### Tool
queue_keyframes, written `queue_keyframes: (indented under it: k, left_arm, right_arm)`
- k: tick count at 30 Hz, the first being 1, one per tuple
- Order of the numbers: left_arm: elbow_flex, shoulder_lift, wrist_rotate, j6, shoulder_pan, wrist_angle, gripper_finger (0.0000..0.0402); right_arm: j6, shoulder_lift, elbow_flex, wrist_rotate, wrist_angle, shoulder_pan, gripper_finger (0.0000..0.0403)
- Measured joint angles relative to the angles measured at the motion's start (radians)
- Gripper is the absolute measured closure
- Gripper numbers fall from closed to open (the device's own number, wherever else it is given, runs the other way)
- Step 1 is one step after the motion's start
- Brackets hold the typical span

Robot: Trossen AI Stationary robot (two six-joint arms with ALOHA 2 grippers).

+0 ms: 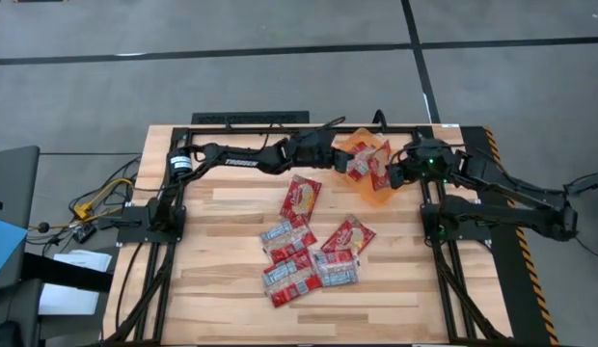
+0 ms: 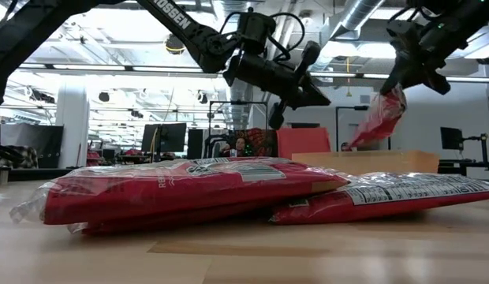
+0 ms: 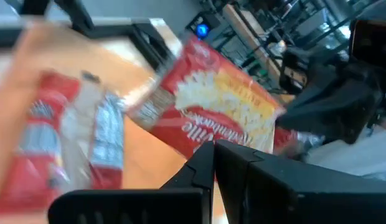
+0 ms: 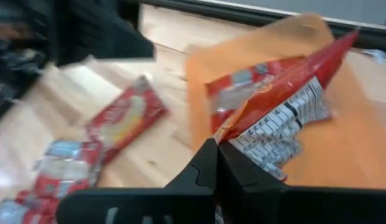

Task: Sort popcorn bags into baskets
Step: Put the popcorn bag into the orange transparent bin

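Note:
Several red popcorn bags [image 1: 300, 198] lie flat and partly overlapping on the wooden table, filling the near part of the low view [image 2: 189, 189]. The orange basket [image 1: 376, 200] sits at the far edge between the arms, with bags [image 1: 360, 164] lying in it. My right gripper [image 1: 394, 176] is above the basket's right side, shut on one bag [image 2: 382, 118]. My left gripper [image 1: 328, 151] hovers at the basket's left side, shut and empty [image 2: 278, 118]. Its wrist view shows the bags in the basket [image 3: 56, 137] and the held bag [image 3: 224, 106]. My right gripper [image 4: 216, 144] pinches one popcorn bag by an end edge [image 4: 233, 130] between its two fingers, coming from above. The bag hangs tilted below the fingers, lifted clear over the orange basket [image 4: 317, 162]. Its free end [image 2: 363, 136] points down toward the basket.
The loose bags cluster in the table's middle [image 1: 309, 260]. Bare wood shows to the left [image 1: 212, 241] and right [image 1: 400, 270] of them. Black frame rails [image 1: 444, 270] run along both sides. Beyond the table, a person sits far off [image 2: 240, 146].

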State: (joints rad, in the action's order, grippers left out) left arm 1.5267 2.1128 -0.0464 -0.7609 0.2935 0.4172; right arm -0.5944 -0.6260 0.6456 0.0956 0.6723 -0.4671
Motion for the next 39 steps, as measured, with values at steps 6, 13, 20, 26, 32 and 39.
queue_keyframes:
  k: [6, 13, 20, 26, 32, 39]
  left_arm:
    - [0.061, 0.000, 0.007, 0.075, 0.023, -0.082, 0.0401]
    - [0.083, 0.000, -0.005, 0.068, 0.028, -0.122, 0.0401]
    - [0.083, 0.000, -0.027, 0.037, 0.028, -0.159, 0.0401]
    - [0.072, 0.000, -0.040, -0.029, 0.033, -0.168, 0.0366]
    - [0.072, 0.000, -0.088, -0.160, 0.045, -0.161, 0.0255]
    - [0.071, 0.000, -0.115, -0.278, 0.041, -0.032, 0.0127]
  right_arm:
    - [-0.056, -0.040, 0.000, 0.116, 0.027, 0.000, 0.0379]
    - [-0.159, -0.130, 0.000, 0.228, 0.044, 0.000, 0.0382]
    - [-0.165, -0.227, 0.000, 0.244, 0.021, 0.003, 0.0380]
    - [-0.166, -0.191, 0.000, 0.244, -0.075, 0.026, 0.0374]
    - [-0.158, -0.100, 0.000, 0.246, -0.153, 0.026, 0.0389]
    - [-0.158, -0.031, 0.000, 0.248, -0.224, 0.026, 0.0375]
